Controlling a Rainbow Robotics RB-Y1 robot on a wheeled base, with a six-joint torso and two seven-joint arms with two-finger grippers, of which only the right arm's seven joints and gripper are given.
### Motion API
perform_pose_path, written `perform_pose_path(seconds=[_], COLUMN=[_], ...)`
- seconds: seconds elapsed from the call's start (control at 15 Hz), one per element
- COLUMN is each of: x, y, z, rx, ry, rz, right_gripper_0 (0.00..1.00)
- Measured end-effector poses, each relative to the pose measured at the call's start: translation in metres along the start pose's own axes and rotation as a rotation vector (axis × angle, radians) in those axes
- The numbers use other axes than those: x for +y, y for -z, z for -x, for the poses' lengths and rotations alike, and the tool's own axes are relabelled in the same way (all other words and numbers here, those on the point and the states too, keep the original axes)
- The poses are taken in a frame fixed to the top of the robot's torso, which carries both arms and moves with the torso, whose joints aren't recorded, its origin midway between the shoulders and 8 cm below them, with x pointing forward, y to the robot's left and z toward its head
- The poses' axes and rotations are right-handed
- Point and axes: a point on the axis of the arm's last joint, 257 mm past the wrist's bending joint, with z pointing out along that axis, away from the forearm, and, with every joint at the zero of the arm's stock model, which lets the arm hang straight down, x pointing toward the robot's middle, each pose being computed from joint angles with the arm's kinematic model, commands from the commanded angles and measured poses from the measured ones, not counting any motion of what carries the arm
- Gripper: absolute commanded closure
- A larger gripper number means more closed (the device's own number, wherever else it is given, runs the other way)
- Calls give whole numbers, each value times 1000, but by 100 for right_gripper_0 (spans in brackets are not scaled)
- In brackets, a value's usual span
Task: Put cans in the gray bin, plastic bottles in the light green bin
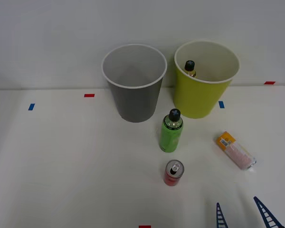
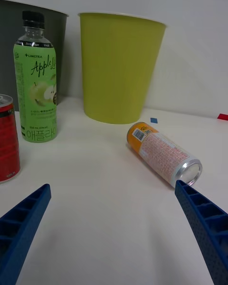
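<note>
The gray bin (image 1: 133, 102) (image 2: 61, 52) and the light green bin (image 1: 199, 97) (image 2: 118, 71) stand side by side at the back. A black-capped bottle (image 1: 190, 68) leans inside the light green bin. In front of them, a green plastic bottle (image 1: 171, 135) (image 2: 37, 90) with a black cap stands upright. A short red can (image 1: 173, 174) (image 2: 7, 137) stands just in front of the bottle. To the right, a slim container (image 1: 235, 149) (image 2: 159, 154) lies on its side, with an orange end, a pale pink label and a silvery end. My right gripper (image 1: 236, 201) (image 2: 111, 186) is open and holds nothing, low over the table, just short of the slim container.
Small blue tape marks (image 1: 31, 107) (image 1: 221, 104) and red ones (image 1: 89, 95) (image 1: 269, 82) (image 1: 144, 226) dot the white table (image 1: 61, 166). A pale wall rises right behind the bins. Bare table lies left of the red can.
</note>
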Motion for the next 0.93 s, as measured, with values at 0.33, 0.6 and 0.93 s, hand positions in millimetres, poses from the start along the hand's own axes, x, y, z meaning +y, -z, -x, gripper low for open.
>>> perform_pose_path(seconds=[0.33,0.6,0.93], x=[0,0,0], y=[0,0,0], z=[0,0,0], rx=[0,0,0], ry=[0,0,0], rz=[0,0,0], right_gripper_0=[10,10,10])
